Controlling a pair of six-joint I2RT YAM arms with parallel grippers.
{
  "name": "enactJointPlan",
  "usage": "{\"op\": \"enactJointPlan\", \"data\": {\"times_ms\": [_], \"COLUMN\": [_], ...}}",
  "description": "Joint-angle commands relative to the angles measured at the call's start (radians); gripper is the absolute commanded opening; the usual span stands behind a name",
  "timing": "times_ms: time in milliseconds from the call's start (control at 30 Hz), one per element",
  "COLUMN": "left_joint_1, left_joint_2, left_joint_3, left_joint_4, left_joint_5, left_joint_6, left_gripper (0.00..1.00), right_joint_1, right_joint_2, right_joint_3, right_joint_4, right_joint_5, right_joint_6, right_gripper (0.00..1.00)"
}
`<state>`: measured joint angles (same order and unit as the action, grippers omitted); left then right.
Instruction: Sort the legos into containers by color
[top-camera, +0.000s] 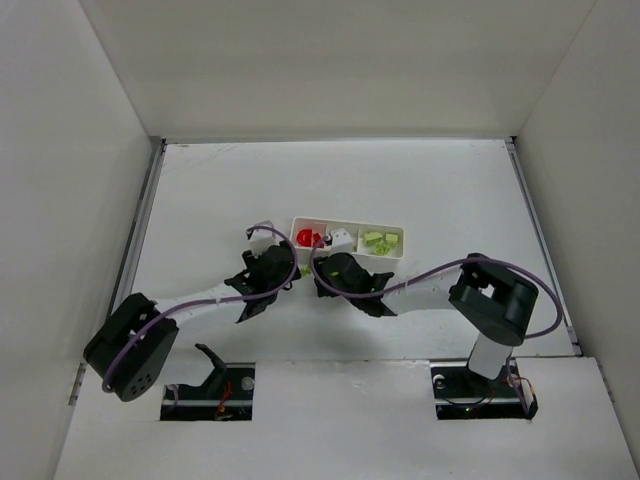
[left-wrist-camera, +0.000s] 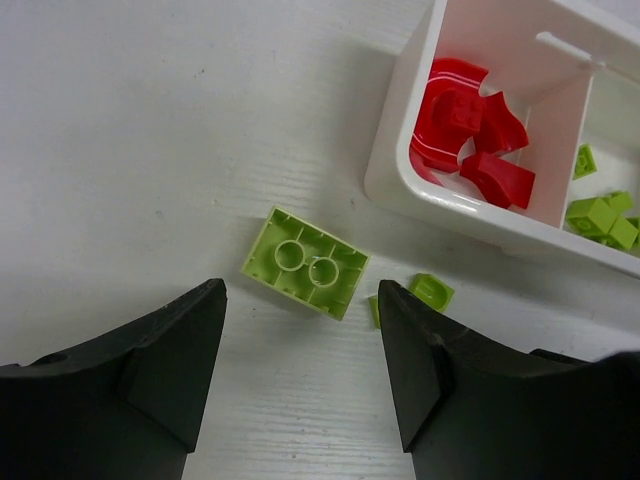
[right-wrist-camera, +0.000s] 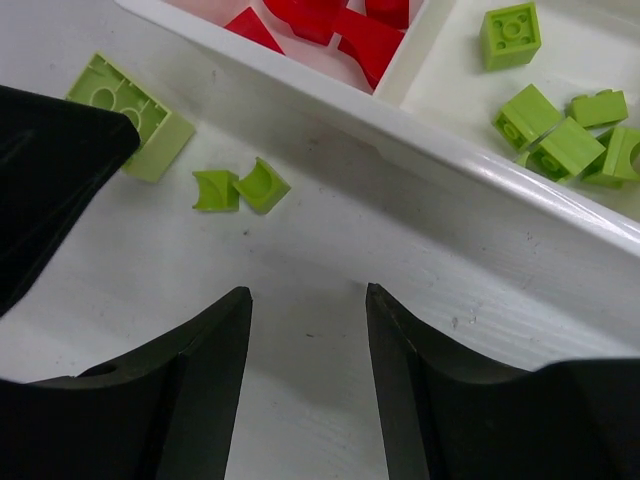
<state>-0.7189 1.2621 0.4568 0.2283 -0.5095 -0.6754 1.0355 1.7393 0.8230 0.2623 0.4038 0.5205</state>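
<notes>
Our left gripper (left-wrist-camera: 300, 345) and right gripper (right-wrist-camera: 308, 305) both stand open, holding nothing.
Just ahead of the left one lies an upturned lime brick (left-wrist-camera: 305, 263), and ahead of the right, two curved lime pieces (right-wrist-camera: 240, 187), all on the table (left-wrist-camera: 120, 130) beside the white tray (right-wrist-camera: 400, 130), where red legos (left-wrist-camera: 470, 140) fill one compartment and lime legos (right-wrist-camera: 560, 130) another.

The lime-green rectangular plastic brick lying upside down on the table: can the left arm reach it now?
Probably yes. The lime-green brick lies on bare table just ahead of the open left fingers, clear of the white plastic tray, with nothing between them.
</notes>
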Motion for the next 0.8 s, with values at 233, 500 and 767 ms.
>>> {"op": "enactJointPlan", "data": {"times_ms": [233,500,767], "left_joint_1": [0.037,0.040,0.042], "left_joint_2": [0.071,0.143,0.047], "left_joint_3": [0.023,0.042,-0.001], "left_joint_4": [0.098,0.129,0.111], "left_joint_5": [0.035,0.043,0.039], "left_joint_6": [0.048,0.059,0.066], "left_gripper": [0.60,0.58,0.33], "right_joint_1": [0.008,0.008,0.010], "right_joint_2": [0.040,0.088,0.152], "right_joint_3": [0.064,0.103,0.159], "right_joint_4": [0.037,0.051,0.063], "right_joint_5": [0.044,0.043,0.059], "right_joint_6": [0.009,-0.008,-0.043], "right_gripper": [0.57,0.62,0.62]}}
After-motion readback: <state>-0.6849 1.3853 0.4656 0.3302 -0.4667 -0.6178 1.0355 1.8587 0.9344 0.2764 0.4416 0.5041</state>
